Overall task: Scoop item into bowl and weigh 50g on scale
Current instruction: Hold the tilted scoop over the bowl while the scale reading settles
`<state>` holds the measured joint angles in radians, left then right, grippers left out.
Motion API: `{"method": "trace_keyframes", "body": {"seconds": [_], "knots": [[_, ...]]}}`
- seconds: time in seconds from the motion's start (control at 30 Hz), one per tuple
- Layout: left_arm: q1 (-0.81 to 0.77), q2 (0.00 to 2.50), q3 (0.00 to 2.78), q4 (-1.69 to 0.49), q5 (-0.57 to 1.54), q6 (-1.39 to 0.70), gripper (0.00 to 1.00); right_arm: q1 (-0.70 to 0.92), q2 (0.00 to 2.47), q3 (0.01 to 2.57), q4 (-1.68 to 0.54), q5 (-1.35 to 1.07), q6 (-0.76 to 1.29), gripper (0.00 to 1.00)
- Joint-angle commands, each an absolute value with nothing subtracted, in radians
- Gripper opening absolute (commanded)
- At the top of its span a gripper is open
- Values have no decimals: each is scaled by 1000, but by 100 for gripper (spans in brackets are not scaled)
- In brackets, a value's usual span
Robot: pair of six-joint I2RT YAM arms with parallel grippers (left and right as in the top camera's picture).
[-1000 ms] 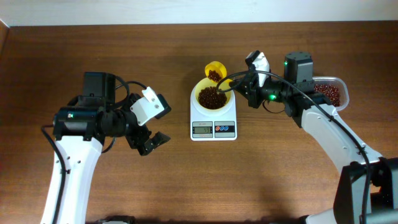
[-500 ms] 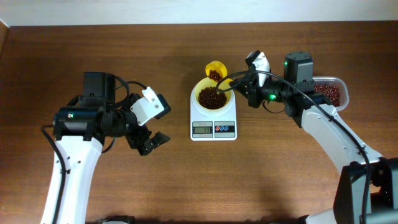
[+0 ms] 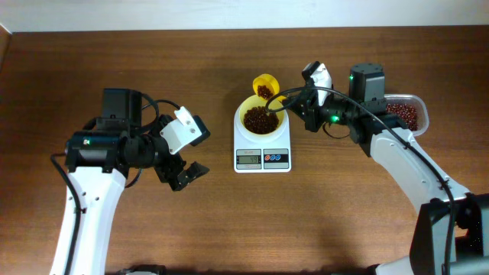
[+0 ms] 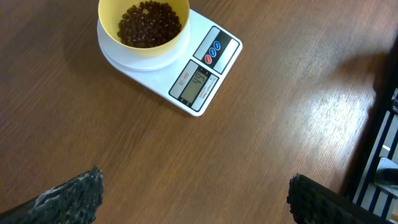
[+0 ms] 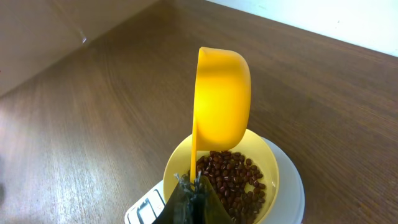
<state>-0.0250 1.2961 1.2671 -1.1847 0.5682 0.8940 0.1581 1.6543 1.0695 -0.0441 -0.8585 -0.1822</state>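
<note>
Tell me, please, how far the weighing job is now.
Done: small dark reddish-brown beans lie in the round pale yellow plastic bowl on the white rectangular digital scale. In hand: right gripper holds the small yellow scoop tilted at its rim. Remaining: reaching 50g; display unreadable.

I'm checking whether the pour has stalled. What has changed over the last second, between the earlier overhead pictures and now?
Nothing has visibly changed. The right gripper stays shut on the yellow scoop, tilted at the far rim of the bowl on the scale. The left gripper still hangs open, off to the side.
</note>
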Motion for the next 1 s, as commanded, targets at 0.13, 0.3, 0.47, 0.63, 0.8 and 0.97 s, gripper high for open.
{"method": "trace_keyframes", "body": {"seconds": [0.13,0.3,0.47,0.63,0.8,0.97], "knots": [[-23,1296,1274,-1183,572,884,99,163,1662,1072,-41,-886,-179,4],[-23,1296,1274,-1183,572,884,99,163,1662,1072,-40,-816,-179,4],[-23,1296,1274,-1183,572,884,99,163,1662,1072,-40,-815,-179,4],[-23,1296,1274,-1183,571,884,99,163,1662,1072,-21,-865,-179,4],[-23,1296,1274,-1183,571,884,99,163,1662,1072,-22,-837,-179,4],[-23,1296,1274,-1183,571,884,99,163,1662,1072,-22,-837,-179,4]]}}
